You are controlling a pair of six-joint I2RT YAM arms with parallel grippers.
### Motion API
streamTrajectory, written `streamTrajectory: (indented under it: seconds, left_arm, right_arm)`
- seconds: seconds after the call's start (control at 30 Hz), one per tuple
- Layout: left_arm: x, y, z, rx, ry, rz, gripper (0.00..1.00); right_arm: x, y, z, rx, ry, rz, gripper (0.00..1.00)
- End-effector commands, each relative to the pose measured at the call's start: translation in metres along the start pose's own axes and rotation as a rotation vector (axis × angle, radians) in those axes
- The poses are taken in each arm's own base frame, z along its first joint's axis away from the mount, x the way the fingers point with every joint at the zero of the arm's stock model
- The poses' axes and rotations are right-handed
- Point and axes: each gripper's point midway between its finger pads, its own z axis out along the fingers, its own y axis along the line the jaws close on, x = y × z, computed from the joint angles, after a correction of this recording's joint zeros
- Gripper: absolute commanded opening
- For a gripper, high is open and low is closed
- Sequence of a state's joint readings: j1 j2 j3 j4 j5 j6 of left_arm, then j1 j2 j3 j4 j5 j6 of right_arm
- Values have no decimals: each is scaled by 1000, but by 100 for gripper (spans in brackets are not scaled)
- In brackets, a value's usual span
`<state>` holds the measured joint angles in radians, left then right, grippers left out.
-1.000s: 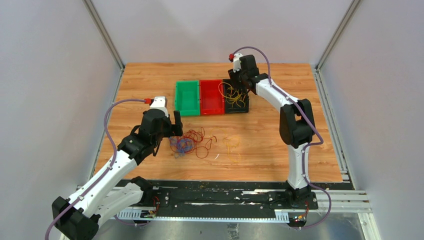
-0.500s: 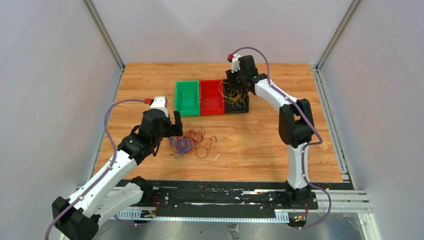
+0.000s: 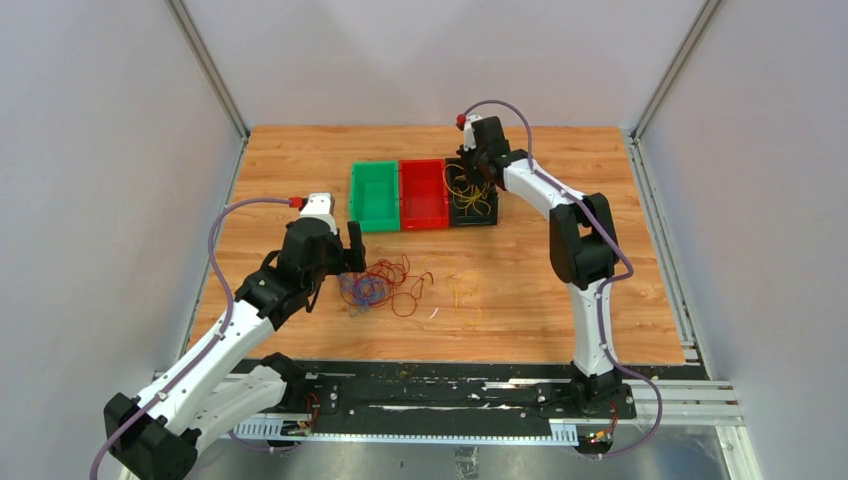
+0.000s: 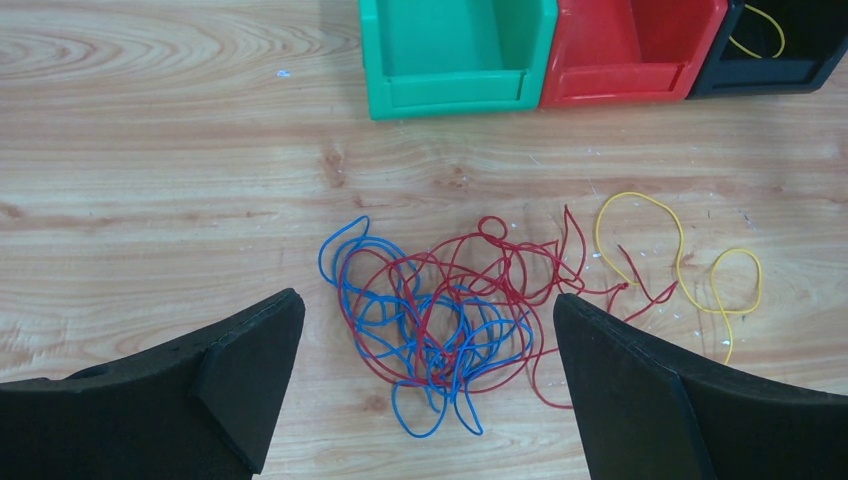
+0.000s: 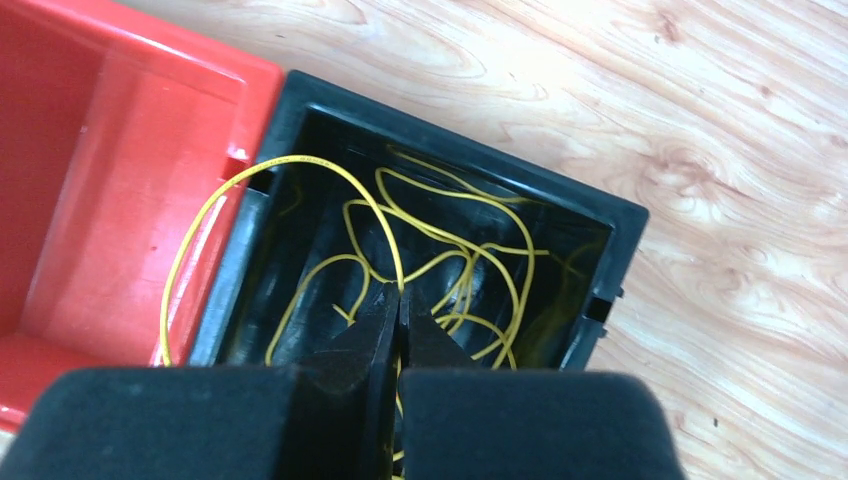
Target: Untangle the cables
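Mostly inside black bin: yellow cables; one loop overhangs red bin.

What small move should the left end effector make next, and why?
Probably lower it and pinch one strand. The left end effector hangs wide open above the tangle of blue and red cables. The blue loop at its left edge lies mostly clear of the red, so closing on that loop seems the easiest start.
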<state>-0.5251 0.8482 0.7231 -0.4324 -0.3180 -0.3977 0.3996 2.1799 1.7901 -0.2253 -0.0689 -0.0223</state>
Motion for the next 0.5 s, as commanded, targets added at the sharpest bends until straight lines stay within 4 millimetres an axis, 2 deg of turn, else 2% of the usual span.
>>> streamTrajectory:
  seconds: [0.0,0.27,0.47]
  left_arm:
    - [3,-1,0,2,6,-8,100]
    - [5,-2,2,5,13,-6,100]
    - [5,-2,2,7,13,-5,100]
  right_arm:
    - [7,-27,-13,145,43,-23,0]
    - [19,-46,-17,237,92,-94,0]
    - [23,-45,-7,240,111,-125,0]
